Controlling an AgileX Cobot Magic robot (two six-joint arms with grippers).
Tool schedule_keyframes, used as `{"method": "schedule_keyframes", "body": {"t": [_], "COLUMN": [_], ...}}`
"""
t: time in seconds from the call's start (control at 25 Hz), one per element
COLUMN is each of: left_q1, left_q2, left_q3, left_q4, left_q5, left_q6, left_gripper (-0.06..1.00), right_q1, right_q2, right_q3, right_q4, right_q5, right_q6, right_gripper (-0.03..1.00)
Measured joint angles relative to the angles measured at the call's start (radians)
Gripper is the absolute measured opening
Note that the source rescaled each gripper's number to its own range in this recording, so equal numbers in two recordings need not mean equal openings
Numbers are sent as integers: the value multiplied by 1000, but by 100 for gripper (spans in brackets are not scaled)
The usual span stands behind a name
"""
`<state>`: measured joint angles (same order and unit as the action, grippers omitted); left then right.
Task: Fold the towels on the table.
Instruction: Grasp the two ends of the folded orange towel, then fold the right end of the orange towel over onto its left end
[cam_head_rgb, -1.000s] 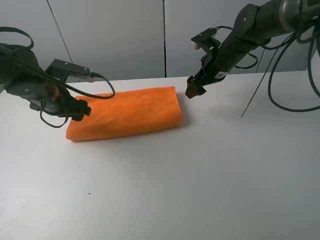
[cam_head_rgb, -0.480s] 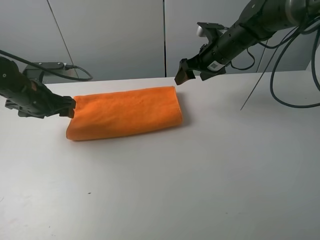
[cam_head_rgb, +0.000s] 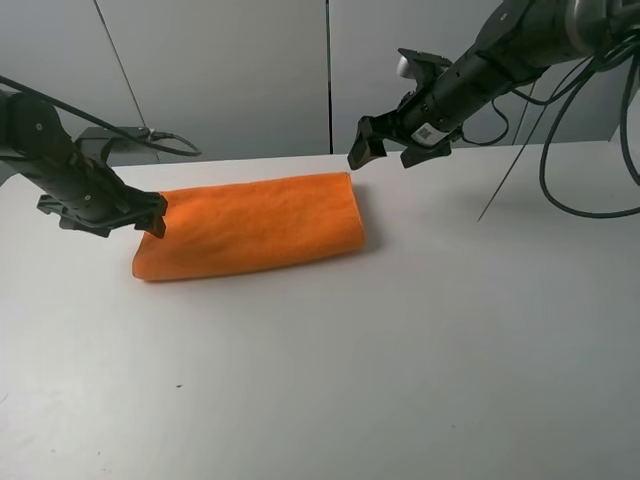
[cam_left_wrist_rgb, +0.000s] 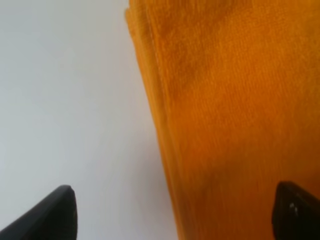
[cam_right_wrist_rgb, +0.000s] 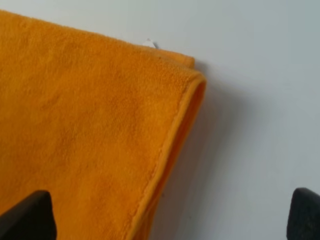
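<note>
On the white table (cam_head_rgb: 420, 350), a folded orange towel (cam_head_rgb: 250, 225) lies between two wide-open grippers.
From the high camera, the towel sits toward 11 o'clock of the tabletop as a long, flat bundle, its stacked folded edges showing at the 9 o'clock end. The left gripper (cam_head_rgb: 152, 213) hangs over that end with its jaws spread wide, one finger above bare table and the other above cloth, holding nothing; whether it touches the towel I cannot tell. The right gripper (cam_head_rgb: 388, 152) is raised off the towel's 1 o'clock corner, jaws equally wide and empty. At that corner a small white tag (cam_right_wrist_rgb: 149, 43) peeks out from under the hem.
</note>
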<state>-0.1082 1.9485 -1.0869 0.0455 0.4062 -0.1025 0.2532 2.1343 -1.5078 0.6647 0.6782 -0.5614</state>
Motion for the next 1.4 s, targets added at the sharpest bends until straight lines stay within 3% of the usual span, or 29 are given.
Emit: {"method": "schedule_keyframes", "body": {"t": [0.88, 1.4], "left_q1": [-34, -40], "left_q2": [88, 88], "left_q3": [-24, -25], "left_q4": [13, 8], "left_q5": [71, 106], "left_q6": [103, 147], "left_gripper": [100, 100], "right_q1": [0, 0], "right_q2": [62, 148], "right_q3": [0, 0], "right_q4": [-20, 216], "right_q5": [7, 63], "right_q6": [44, -27], "right_gripper": [100, 100]}}
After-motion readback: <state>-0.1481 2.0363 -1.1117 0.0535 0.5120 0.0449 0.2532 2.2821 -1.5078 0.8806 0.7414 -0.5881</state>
